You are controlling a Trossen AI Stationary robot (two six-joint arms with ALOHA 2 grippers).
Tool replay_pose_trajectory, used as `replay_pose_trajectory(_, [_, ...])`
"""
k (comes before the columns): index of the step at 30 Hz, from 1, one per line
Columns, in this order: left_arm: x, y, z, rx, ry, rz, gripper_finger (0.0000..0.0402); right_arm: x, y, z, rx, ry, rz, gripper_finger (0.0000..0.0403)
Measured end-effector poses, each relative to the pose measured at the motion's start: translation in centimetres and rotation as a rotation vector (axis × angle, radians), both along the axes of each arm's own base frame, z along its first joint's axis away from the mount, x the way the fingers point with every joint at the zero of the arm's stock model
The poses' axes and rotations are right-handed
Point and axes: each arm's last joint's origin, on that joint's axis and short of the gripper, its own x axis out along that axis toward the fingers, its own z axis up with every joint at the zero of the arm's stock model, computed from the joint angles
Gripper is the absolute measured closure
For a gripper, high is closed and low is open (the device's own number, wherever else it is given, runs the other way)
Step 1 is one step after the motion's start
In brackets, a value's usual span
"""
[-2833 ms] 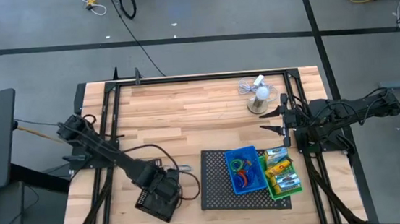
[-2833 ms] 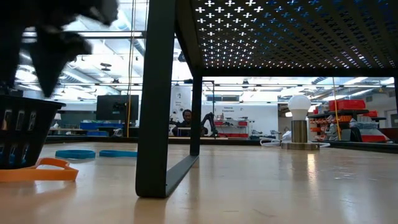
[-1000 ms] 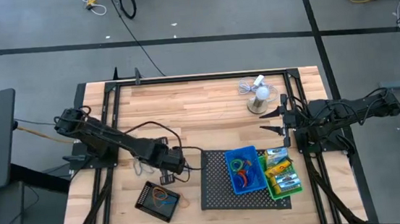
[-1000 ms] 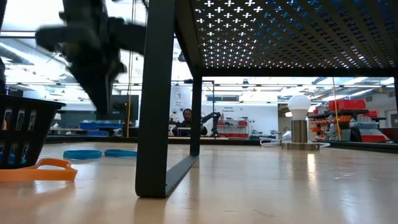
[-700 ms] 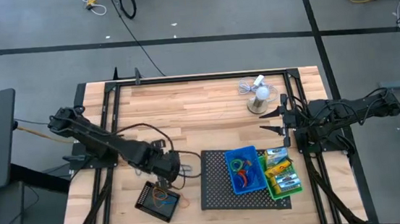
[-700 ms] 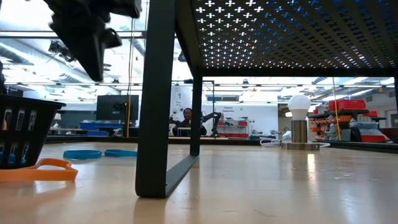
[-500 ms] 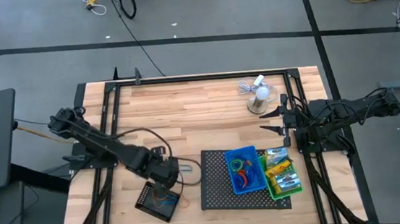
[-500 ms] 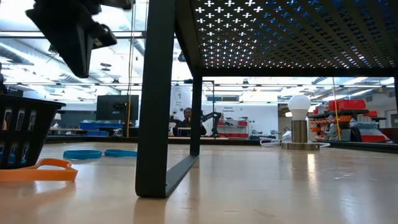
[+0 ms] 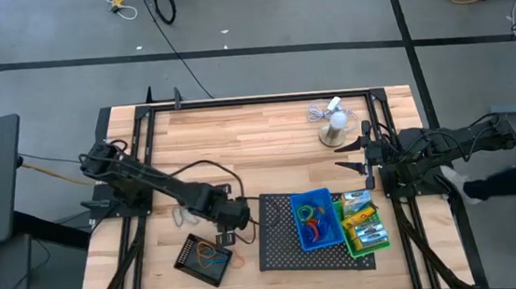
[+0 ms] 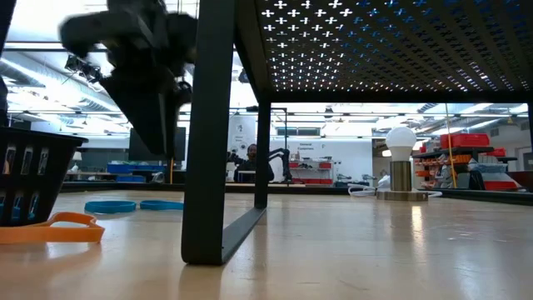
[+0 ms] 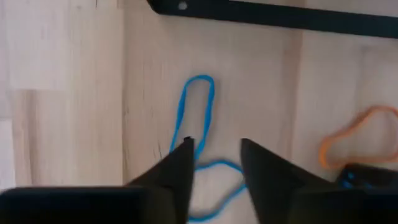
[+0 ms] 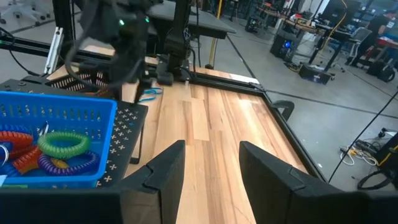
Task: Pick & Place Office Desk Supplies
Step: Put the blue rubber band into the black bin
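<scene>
Fingers [image 11: 180, 168] of the left gripper [image 11: 214, 158] stand slightly spread with a gap between the tips, pinching nothing, above two blue rubber bands [image 11: 198, 109] on the wooden surface [image 11: 74, 124]. Only the left wrist view gives this: one blue loop is a long narrow oval whose long axis runs away from the fingertips toward the black frame bar [image 11: 280, 15]; the second loop lies crosswise near the tips, partly hidden by them. An orange band [image 11: 348, 134] lies off to one side, touching the edge of a dark bin. From above, the left gripper [image 9: 232, 217] sits between the small black bin [image 9: 202, 259] and the black mesh tray [image 9: 280, 241]; the blue bands cannot be made out there, but coloured bands show inside the black bin. The high view shows the blue bin [image 9: 313, 219] with coloured loops and the green bin [image 9: 364, 227] with small boxes, both on the tray, and the white lamp [image 9: 334, 124] farther back. Right gripper [image 12: 211, 162] waits at the right side, fingers spread and empty; its view shows the coiled bands inside the blue bin [image 12: 56, 112]. At surface height, blue bands [image 10: 125, 205] and orange band [image 10: 62, 227] lie flat beside the black bin [image 10: 33, 179].
</scene>
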Motion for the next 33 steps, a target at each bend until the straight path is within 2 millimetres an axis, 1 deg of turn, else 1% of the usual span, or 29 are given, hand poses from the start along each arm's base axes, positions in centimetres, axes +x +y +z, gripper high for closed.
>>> replay_pose_trajectory(4, [1.0,0.5,-0.7,-0.043,-0.012,-0.012,0.0195,0.0,0.0,0.0,-0.001,0.003,0.000,0.0242])
replay_pose_trajectory(7, [1.6,0.5,-1.2,-0.080,-0.029,-0.020,0.0156,0.0,0.0,0.0,-0.005,0.006,0.000,0.0242])
replay_pose_trajectory(10, [2.0,0.4,-2.3,-0.095,-0.006,-0.027,0.0146,0.0,0.0,-0.1,-0.010,0.009,0.001,0.0242])
replay_pose_trajectory(13, [2.5,0.2,-3.6,-0.101,0.009,-0.032,0.0152,0.0,0.0,-0.1,-0.014,0.015,0.002,0.0242])
replay_pose_trajectory(18, [2.8,0.5,-5.2,-0.064,0.044,0.005,0.0174,-0.1,0.0,-0.2,-0.016,0.024,0.002,0.0242])
replay_pose_trajectory(21, [3.0,0.6,-5.7,-0.038,0.054,0.021,0.0190,-0.1,0.0,-0.2,-0.015,0.023,0.002,0.0242])
replay_pose_trajectory(24, [3.0,0.7,-5.9,-0.028,0.059,0.027,0.0216,-0.1,0.0,-0.2,-0.011,0.023,0.001,0.0242])
replay_pose_trajectory(27, [3.0,0.7,-5.9,-0.017,0.055,0.036,0.0260,-0.1,0.0,-0.2,-0.008,0.022,0.000,0.0242])
replay_pose_trajectory(29, [2.9,0.7,-6.0,-0.018,0.056,0.044,0.0303,-0.1,0.0,-0.2,-0.008,0.022,0.001,0.0242])
replay_pose_trajectory(31, [3.0,0.7,-6.0,-0.020,0.057,0.040,0.0359,-0.1,0.0,-0.2,-0.008,0.022,0.001,0.0242])
replay_pose_trajectory(32, [3.0,0.6,-6.0,-0.021,0.056,0.039,0.0379,-0.1,0.0,-0.2,-0.008,0.022,0.000,0.0242])
replay_pose_trajectory(33, [3.0,0.6,-6.0,-0.020,0.057,0.039,0.0388,-0.1,0.0,-0.2,-0.008,0.022,0.000,0.0242])
